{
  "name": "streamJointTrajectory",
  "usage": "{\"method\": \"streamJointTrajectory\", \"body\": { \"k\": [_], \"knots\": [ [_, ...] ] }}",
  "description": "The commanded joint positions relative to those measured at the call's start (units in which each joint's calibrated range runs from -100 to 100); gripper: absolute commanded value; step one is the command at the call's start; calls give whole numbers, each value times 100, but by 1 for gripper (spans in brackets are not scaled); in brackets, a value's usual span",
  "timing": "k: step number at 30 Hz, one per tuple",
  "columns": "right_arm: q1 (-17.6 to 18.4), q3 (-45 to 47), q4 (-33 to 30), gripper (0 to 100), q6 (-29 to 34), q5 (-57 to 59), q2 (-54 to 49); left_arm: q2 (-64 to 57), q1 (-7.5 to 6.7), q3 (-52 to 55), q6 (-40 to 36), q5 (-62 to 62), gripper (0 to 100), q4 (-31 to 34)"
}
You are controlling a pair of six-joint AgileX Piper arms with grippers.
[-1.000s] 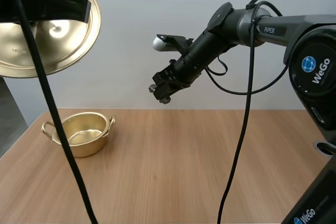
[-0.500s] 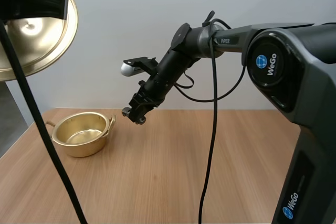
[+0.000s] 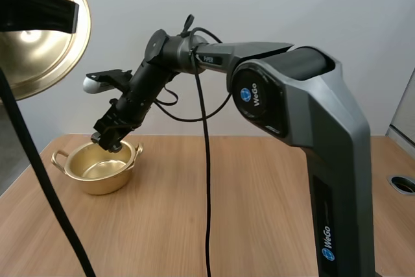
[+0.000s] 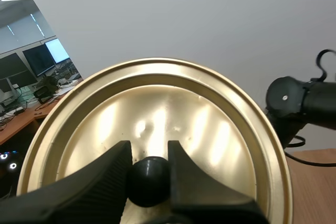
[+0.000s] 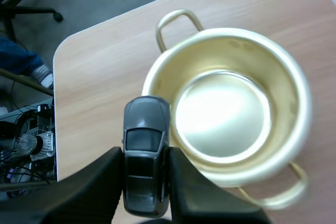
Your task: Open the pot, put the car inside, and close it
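A golden pot [image 3: 100,167] stands open on the table's far left, its inside bare [image 5: 226,114]. My right gripper [image 3: 107,141] hangs just above the pot's rim, shut on a small grey car [image 5: 144,153] that sits over the rim's edge. My left gripper [image 4: 149,174] is held high at the left, shut on the black knob [image 4: 149,179] of the golden lid [image 3: 35,37]. The lid [image 4: 157,129] is tilted with its inner face away from me.
The wooden table [image 3: 227,212] stretches bare to the right of the pot. The right arm's grey base column [image 3: 324,180] rises at the near right. A round hole [image 3: 403,184] sits at the table's right edge. A person's leg [image 5: 21,59] shows beyond the table's corner.
My right arm has swung left and down with the car, from mid-table height to just over the pot's rim. The lid has shifted slightly left and stays raised.
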Motion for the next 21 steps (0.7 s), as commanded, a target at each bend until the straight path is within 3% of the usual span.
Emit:
{"method": "streamJointTrajectory", "body": {
  "k": [1, 13, 21],
  "knots": [
    [133, -127, -104, 0, -5, -29, 269, -6, 1, 0, 19, 0, 0, -7],
    [261, -1139, -1015, 0, 19, -632, 802, -126, 1, 0, 16, 0, 0, -7],
    [261, -1649, -1057, 0, 152, -614, 1188, -127, 1, 0, 16, 0, 0, -56]
  ]
}}
